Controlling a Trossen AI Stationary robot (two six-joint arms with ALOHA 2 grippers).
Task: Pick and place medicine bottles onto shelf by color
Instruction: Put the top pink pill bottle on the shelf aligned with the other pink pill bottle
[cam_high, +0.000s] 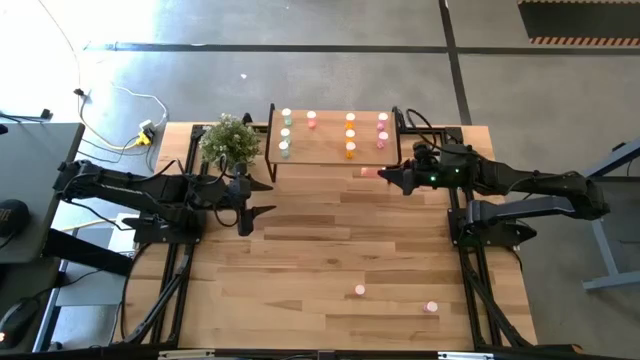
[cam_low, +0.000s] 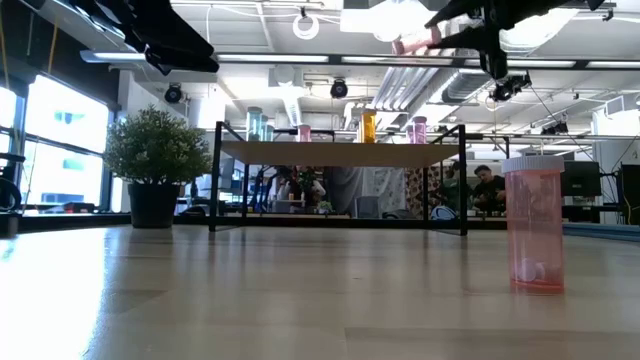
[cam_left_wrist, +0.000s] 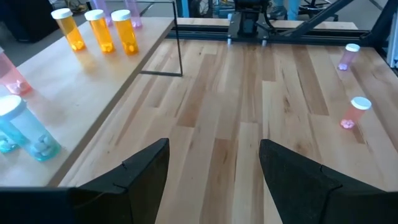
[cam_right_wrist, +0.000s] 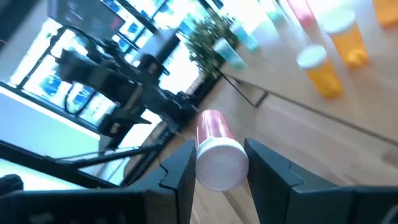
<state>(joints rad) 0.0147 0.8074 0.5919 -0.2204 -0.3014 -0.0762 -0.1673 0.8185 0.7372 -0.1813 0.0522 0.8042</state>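
Looking across the slatted wooden bench (cam_high: 330, 250) from its near edge, we saw two small pink cylindrical bottles with pale caps standing upright on the boards, one (cam_high: 359, 291) nearer the middle and another (cam_high: 431, 307) to its right; in the low view the translucent pink bottle (cam_low: 534, 224) showed a white pill at its bottom. Farther on, the left pincer (cam_high: 262, 197) hung over the bench with its dark fingers (cam_left_wrist: 143, 171) spread wide and nothing between them. Opposite it, the right pincer (cam_high: 385, 176) was clamped on a pink bottle (cam_right_wrist: 216, 147), its round pale cap facing the wrist camera and its body lying sideways, held above the bench just in front of the shelf (cam_high: 335, 150). That shelf had a light wood rectangular top on thin black metal legs, and on it stood rows of bottles: pale green ones (cam_high: 285, 131) at the left, a pink one (cam_high: 312, 121), orange ones (cam_high: 350, 134), and magenta ones (cam_high: 382, 130) at the right. A leafy green potted plant (cam_high: 229, 140) sat beside the shelf's left end.
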